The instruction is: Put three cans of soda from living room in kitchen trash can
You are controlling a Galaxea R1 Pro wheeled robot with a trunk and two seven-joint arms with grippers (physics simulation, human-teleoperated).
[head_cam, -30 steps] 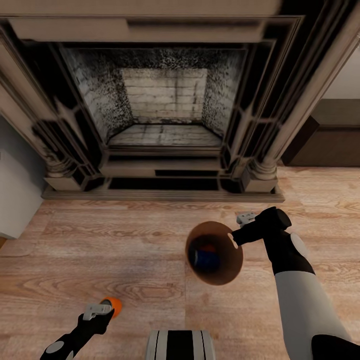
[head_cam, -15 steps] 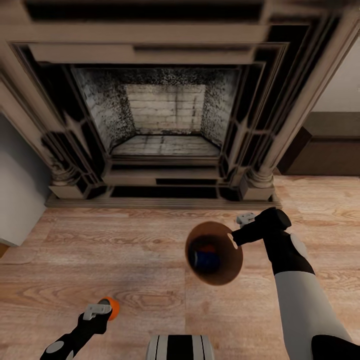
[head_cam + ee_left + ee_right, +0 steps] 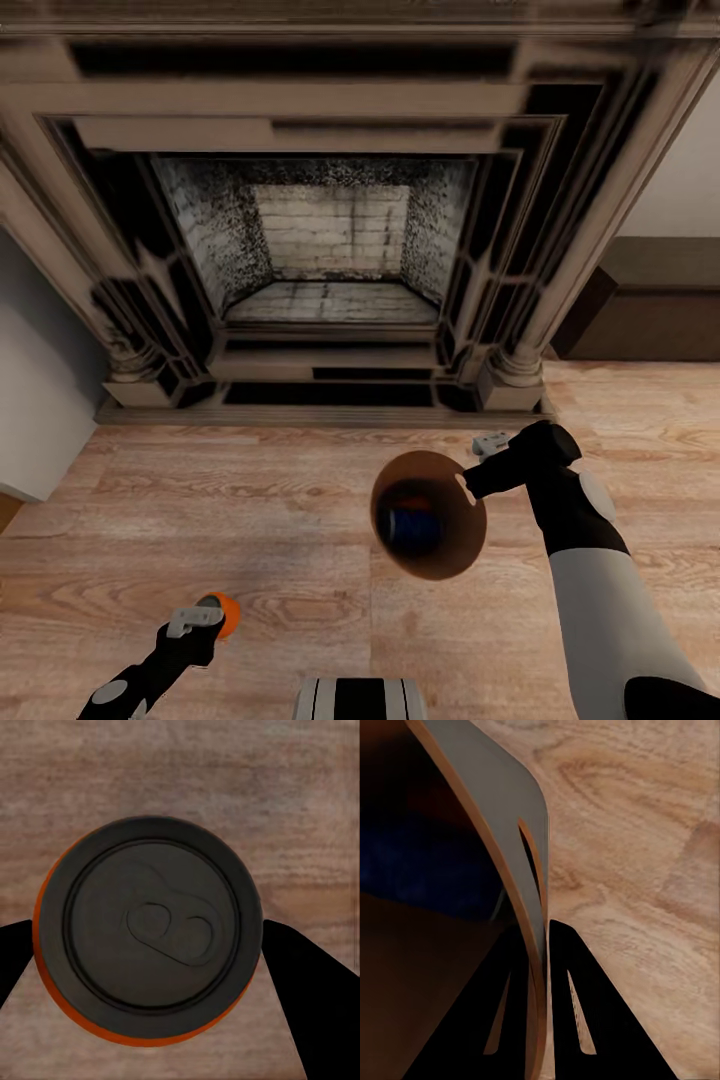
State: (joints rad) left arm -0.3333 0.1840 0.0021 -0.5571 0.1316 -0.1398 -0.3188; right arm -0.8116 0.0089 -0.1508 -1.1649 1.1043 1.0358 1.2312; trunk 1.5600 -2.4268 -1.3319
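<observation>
the floor (image 3: 250, 500) is light wood plank with a strong swirling grain, running up to a large fireplace (image 3: 330, 250) straight ahead: pale stone surround with dark mottled bands, stepped mouldings, a column base at each lower corner, and a sooty firebox with a whitish brick back wall. to the fireplace's right a low dark brown cabinet (image 3: 650, 310) stands against a pale wall, and at the far left edge a pale grey block (image 3: 35, 400) sits on the floor. the right gripper (image 3: 470, 485) holds the tash can (image 3: 440, 555) up off the floor, tilted so its brown inside faces the head camera; in the right wrist view its two dark jaws pinch the thin rim (image 3: 529, 870), one inside and one outside the wall, grey outside and brown within. down in the bin lies a dark blue can (image 3: 415, 522) with a hint of orange-red just above it, too dim to make out clearly. the left gripper (image 3: 205, 622) is low at the left, its jaws closed around an orange-red soda can (image 3: 226, 612) held above the planks; in the left wrist view the can's dark grey top (image 3: 150, 934) with its pull tab faces the camera, an orange edge showing round it and a black jaw on either side. no brand, label or writing is legible on either can, the bin or the fireplace. the robot's striped base (image 3: 360, 698) shows at the bottom of the head view.
</observation>
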